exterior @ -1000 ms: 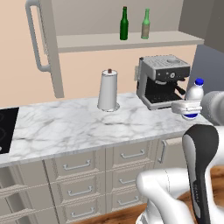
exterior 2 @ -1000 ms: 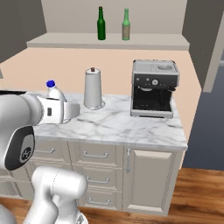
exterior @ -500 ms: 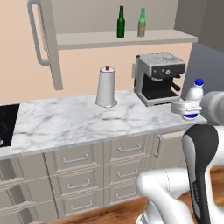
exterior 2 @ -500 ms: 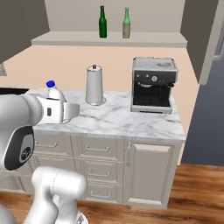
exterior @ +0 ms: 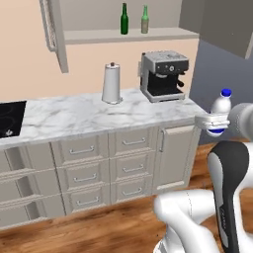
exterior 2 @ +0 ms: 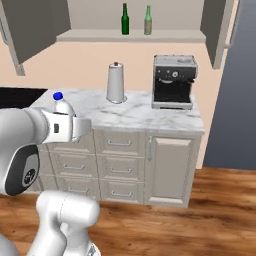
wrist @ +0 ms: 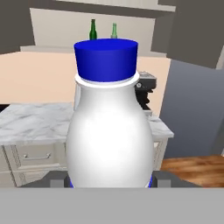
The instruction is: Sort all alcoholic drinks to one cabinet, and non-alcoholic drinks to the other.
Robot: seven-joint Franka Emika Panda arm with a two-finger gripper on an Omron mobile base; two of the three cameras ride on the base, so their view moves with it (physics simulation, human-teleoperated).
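My gripper (exterior: 213,123) is shut on a stubby white plastic bottle (exterior: 220,105) with a blue cap, a non-alcoholic drink held upright in the air off the counter's right end. The same bottle (exterior 2: 61,105) rises from my gripper (exterior 2: 70,128) at the left of the right base view. Up close, the bottle (wrist: 109,140) sits between the fingers of my gripper (wrist: 109,183). Two alcoholic drinks stand side by side on the open cabinet's shelf (exterior: 99,35): a dark green glass bottle (exterior: 124,20) and a paler olive one (exterior: 145,20).
On the marble counter (exterior: 74,111) stand a paper towel roll (exterior: 112,83) and a coffee machine (exterior: 163,76). A black cooktop (exterior: 10,118) lies at its left end. Cabinet doors (exterior 2: 220,27) hang open on both sides of the shelf. Wooden floor (exterior 2: 210,210) lies ahead of the drawers.
The whole picture has shifted: the base has backed away from the counter, which now lies farther off. The bottle stays in the gripper.
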